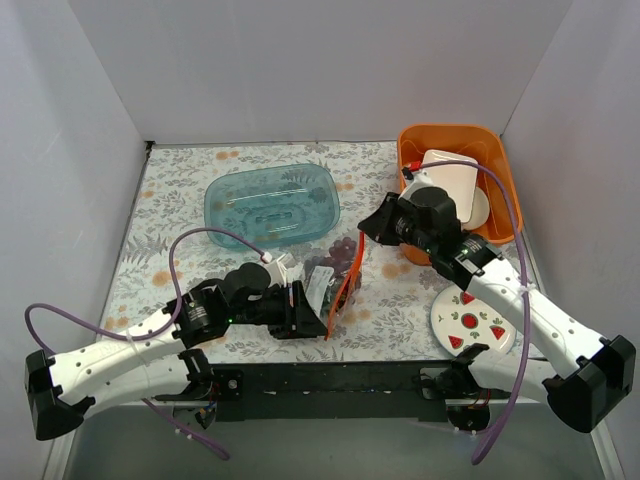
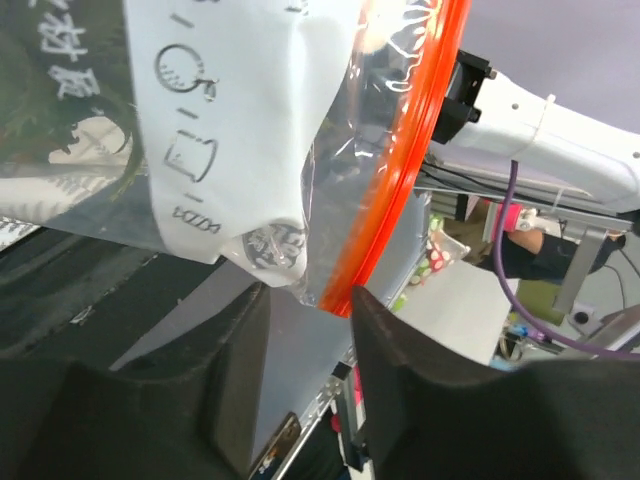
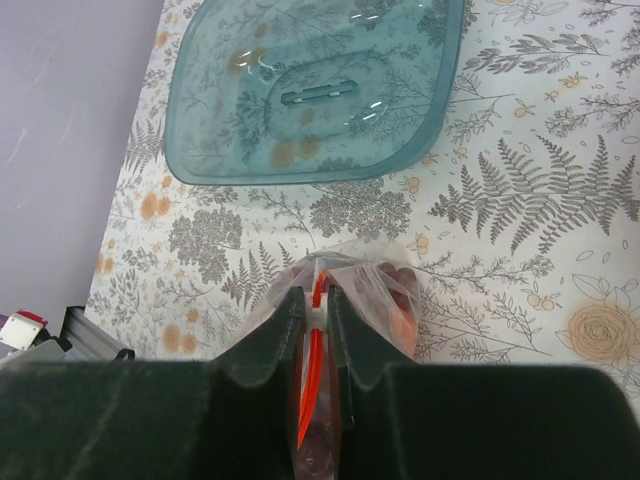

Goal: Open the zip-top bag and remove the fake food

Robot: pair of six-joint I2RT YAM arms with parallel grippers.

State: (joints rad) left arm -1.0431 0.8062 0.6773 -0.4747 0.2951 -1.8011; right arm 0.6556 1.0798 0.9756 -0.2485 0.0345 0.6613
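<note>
I am seeing the fake food [image 3: 402, 312] only dimly inside the zip-top bag [image 2: 230, 130]; my right gripper [image 3: 318, 300] is pinching it, and my left gripper [image 2: 305, 295] is gaping around its corner.

Bright, even overhead light leaves soft shadows on the desk [image 1: 180, 190], white glare flecks the teal tray [image 3: 310, 90] and zip-top bag [image 2: 385, 120], and the dark left pincer [image 2: 308, 300] and right pincer [image 3: 315, 298] look soft-edged up close.

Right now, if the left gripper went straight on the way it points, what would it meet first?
The zip-top bag: its corner and orange-red zip strip sit at the open tips of the left gripper, though depth is unclear.
</note>
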